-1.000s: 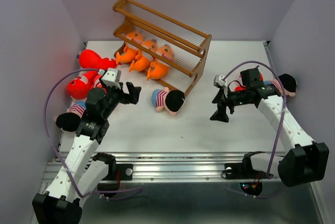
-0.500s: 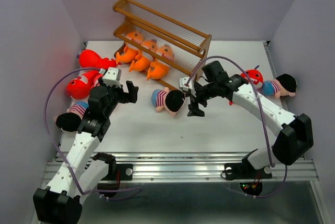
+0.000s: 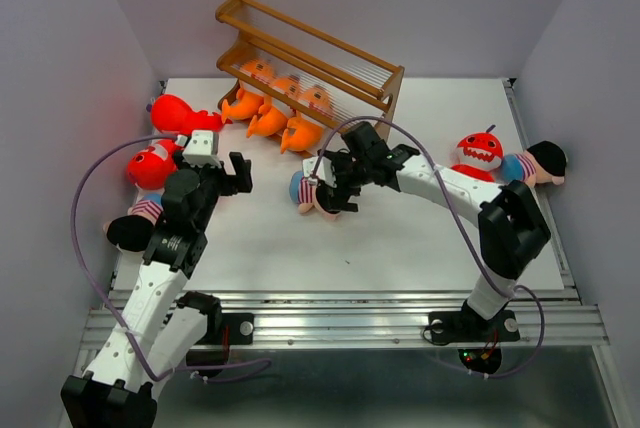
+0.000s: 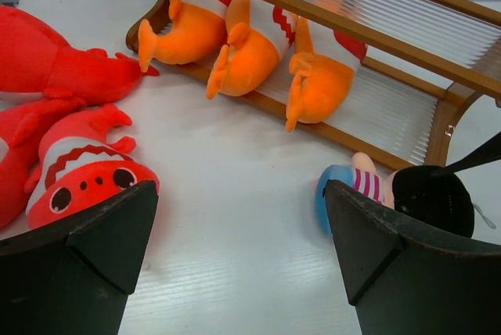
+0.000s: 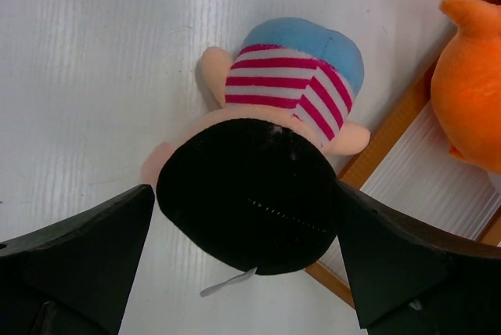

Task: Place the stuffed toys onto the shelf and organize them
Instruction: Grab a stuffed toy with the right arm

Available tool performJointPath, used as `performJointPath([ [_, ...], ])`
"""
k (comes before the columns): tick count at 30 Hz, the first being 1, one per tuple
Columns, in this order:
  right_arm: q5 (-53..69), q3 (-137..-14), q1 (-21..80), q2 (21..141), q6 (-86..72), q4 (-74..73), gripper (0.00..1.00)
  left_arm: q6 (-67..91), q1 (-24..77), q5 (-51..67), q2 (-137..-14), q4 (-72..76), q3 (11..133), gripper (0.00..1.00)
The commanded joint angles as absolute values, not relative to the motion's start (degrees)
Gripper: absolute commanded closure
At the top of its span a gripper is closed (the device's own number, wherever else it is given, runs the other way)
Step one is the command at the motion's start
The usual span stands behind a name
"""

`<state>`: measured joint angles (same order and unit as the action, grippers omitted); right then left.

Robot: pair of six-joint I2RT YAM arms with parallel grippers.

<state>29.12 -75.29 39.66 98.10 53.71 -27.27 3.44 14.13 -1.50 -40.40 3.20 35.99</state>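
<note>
Now right end effector (image 3: pixel 331 190) over doll (image 5: pixel 266 155), previously rightward

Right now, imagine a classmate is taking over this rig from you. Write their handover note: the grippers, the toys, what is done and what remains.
Left gripper: open, empty, above the table.
Right gripper: open, fingers either side of the head of the centre doll, not closed.
Done: three orange fish sit on the bottom tier of the shelf.
Left to do: the centre doll, the red sharks and left doll by the left edge, and the toothy red shark and right doll on the right.
</note>
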Motion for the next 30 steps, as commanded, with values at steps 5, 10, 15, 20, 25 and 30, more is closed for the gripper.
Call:
performJointPath([
  [5, 20.31, -76.82, 41.31, 102.56, 57.65, -21.8, 0.02, 2.55, 13.71, -3.69, -39.55, 5.8, 34.98, 0.01],
  [10, 19.07, -74.8, 41.31, 104.76, 57.75, -21.89, 0.19, 2.64, 13.45, -3.17, -39.46, 6.15, 34.89, 0.01],
  [15, 22.14, -73.92, 41.31, 105.03, 53.53, -22.23, 0.59, 5.01, 12.83, -5.01, -37.97, 7.73, 33.22, 0.01],
  [20, 28.38, -72.86, 41.31, 101.43, 49.14, -24.51, 0.81, 3.52, 12.75, -0.36, -35.95, 9.05, 32.52, 0.01],
  [25, 34.62, -73.74, 41.31, 93.79, 44.04, -29.44, 0.95, 2.2, 12.74, 13.6, -33.49, 14.57, 29.71, 0.01],
  [30, 40.51, -74.53, 40.0, 86.14, 38.94, -36.55, 0.97, 3.25, 12.83, 22.58, -34.54, 17.14, 29.0, 0.01],
])
